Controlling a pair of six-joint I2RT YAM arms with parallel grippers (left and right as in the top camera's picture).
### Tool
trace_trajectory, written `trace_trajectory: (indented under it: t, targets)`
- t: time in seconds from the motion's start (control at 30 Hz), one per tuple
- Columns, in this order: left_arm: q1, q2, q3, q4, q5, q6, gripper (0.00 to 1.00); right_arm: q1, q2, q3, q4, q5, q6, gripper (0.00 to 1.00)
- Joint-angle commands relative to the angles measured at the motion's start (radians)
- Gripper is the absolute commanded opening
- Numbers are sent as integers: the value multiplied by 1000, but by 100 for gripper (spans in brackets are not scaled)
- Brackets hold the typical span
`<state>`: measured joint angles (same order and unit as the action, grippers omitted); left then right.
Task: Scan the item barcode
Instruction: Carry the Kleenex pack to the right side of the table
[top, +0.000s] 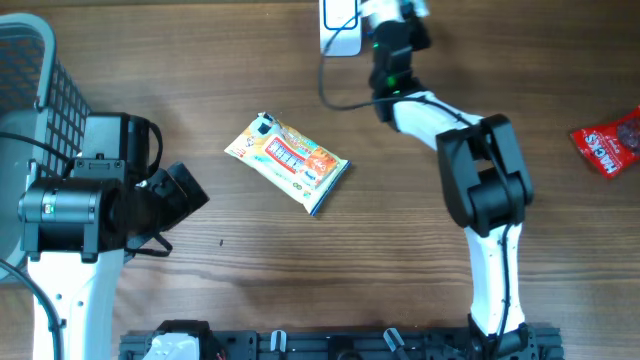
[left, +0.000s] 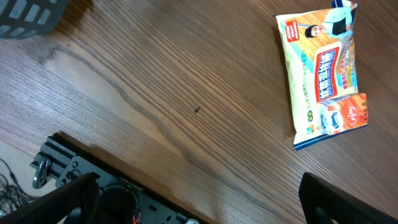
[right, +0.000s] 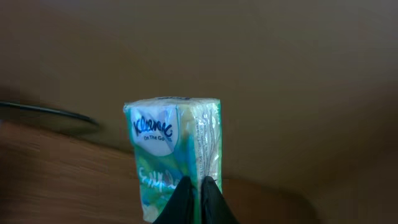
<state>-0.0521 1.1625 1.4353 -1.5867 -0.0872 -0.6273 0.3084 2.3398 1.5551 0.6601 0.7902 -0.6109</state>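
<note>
Pinched hard up against the wrist lens, the tissue pack (right: 174, 155) sits in the right jaws. They are shut on its lower edge, and the pack stands straight out from them, its long axis in line with the fingers. One broad printed face and one narrow side face show. Whether the fine print on the narrow side is the barcode, I cannot tell.

Seen from above, the right arm (top: 480, 190) is stretched to the far edge of the desk (top: 400, 290). Its wrist is just right of what I take for the scanner (top: 340, 30), a white unit. So the scanner lies to the left of the held pack, close beside it. I'd judge the coming move to be a long reach, not a turn of the wrist that shows the coded face to the scanner.

At the near left, well apart from all this, is the left arm (top: 70, 215). The left jaws are spread wide over bare wood with nothing between them, the fingers (left: 62, 199) showing only at the bottom corners of that view. A snack packet (top: 288, 160) lies flat mid-desk, nearer the left arm, with a basket (top: 30, 70) at the far left and a red sweet bag (top: 608, 140) at the right edge.
</note>
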Motion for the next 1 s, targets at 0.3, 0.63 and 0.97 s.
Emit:
trace_trajectory:
  t: [0.3, 0.63, 0.97]
  targets:
    - [5, 3, 0, 0, 1, -13, 100, -424, 17, 7, -353, 552, 44, 4]
    - [5, 3, 0, 0, 1, -13, 100, -498, 17, 7, -503, 480, 124, 100]
    - [5, 3, 0, 0, 1, -13, 100, -472, 16, 8, -1028, -98, 420, 100]
